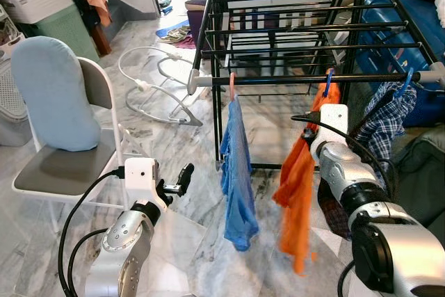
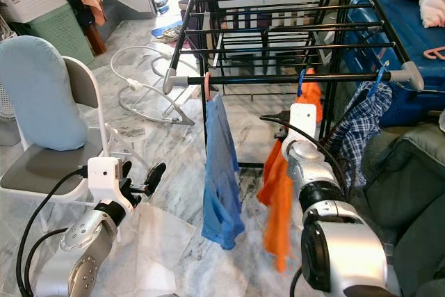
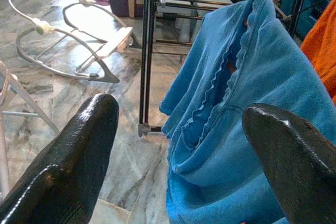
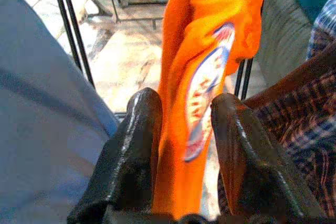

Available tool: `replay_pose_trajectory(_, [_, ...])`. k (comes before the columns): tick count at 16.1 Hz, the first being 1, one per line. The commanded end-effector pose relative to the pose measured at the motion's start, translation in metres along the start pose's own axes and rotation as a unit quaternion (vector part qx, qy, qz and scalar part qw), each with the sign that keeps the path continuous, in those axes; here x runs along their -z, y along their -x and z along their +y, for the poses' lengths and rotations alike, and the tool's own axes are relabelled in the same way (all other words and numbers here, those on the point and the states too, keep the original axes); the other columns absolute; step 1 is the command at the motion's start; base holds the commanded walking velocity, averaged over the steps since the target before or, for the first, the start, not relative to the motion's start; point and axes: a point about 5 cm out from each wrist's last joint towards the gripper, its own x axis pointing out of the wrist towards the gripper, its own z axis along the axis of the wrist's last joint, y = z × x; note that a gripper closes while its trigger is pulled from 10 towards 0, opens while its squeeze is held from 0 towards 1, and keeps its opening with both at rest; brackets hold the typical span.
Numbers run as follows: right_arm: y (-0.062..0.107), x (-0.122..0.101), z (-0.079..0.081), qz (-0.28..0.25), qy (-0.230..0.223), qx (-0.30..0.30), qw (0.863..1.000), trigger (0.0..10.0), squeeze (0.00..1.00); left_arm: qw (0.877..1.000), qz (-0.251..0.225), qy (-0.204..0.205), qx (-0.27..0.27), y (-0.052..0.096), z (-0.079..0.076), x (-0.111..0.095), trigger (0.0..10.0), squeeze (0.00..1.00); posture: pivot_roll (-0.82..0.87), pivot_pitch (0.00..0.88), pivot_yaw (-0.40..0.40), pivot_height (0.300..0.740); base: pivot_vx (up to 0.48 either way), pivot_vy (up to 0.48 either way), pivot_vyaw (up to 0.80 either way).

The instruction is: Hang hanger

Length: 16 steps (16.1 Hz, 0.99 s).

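**Right gripper partly open around the hanging orange garment at the drying rack's front rail**

The right gripper (image 4: pixel 181 129) has its two black fingers (image 4: pixel 134 145) partly open around the orange printed T-shirt (image 1: pixel 299 186), the cloth passing between them; whether the pads press it firmly cannot be told. The shirt hangs from a blue plastic hanger (image 1: pixel 328 83) whose hook sits over the front rail (image 1: pixel 313 78) of the black metal drying rack (image 1: pixel 292 26). Just beside it on the robot's left hangs a blue knitted garment (image 1: pixel 238 179) on a pink hanger (image 1: pixel 232 85); on its right, a blue-and-white checked shirt (image 1: pixel 386 119) on another blue hanger (image 1: pixel 405 83). The left gripper (image 3: pixel 181 124) stands wide open and empty, low and apart from the rack, facing the blue garment. By judgement, the hanging looks essentially done: the careful step is to part the right fingers without tugging downward, so the hook stays seated, then draw back clear of the neighbouring cloth. A folding chair with a pale blue cushion (image 1: pixel 52 95) stands well apart
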Motion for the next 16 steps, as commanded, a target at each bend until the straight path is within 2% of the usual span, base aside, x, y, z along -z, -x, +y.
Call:
replay_pose_trajectory(1, [0.001, -0.005, 0.001, -0.021, 0.008, 0.0, 1.0, 10.0, 1.0, 1.0, 0.007, -0.007, -0.006, 0.0, 0.003, 0.001, 10.0, 0.0, -0.09, 0.0, 0.119, 0.74, 0.0, 0.0, 0.0])
replay_pose_trajectory(8, [0.008, -0.01, -0.006, -0.075, 0.046, 0.017, 0.996, 10.0, 1.0, 1.0, 0.005, -0.013, -0.009, -0.002, 0.001, 0.0, 10.0, 0.0, -0.09, 0.0, 0.107, 0.74, 0.0, 0.0, 0.0])
replay_pose_trajectory(12, [0.022, -0.007, -0.007, -0.118, 0.058, 0.015, 0.991, 10.0, 1.0, 1.0, 0.0, -0.016, -0.018, -0.001, 0.001, 0.0, 10.0, 0.0, -0.09, 0.0, 0.103, 0.74, 0.0, 0.0, 0.0])
replay_pose_trajectory(16, [0.041, 0.001, -0.016, -0.141, 0.056, 0.017, 0.988, 10.0, 1.0, 0.999, -0.006, -0.019, -0.026, -0.002, 0.002, -0.003, 10.0, 0.0, -0.11, 0.017, 0.113, 0.74, 0.0, 0.0, 0.0])
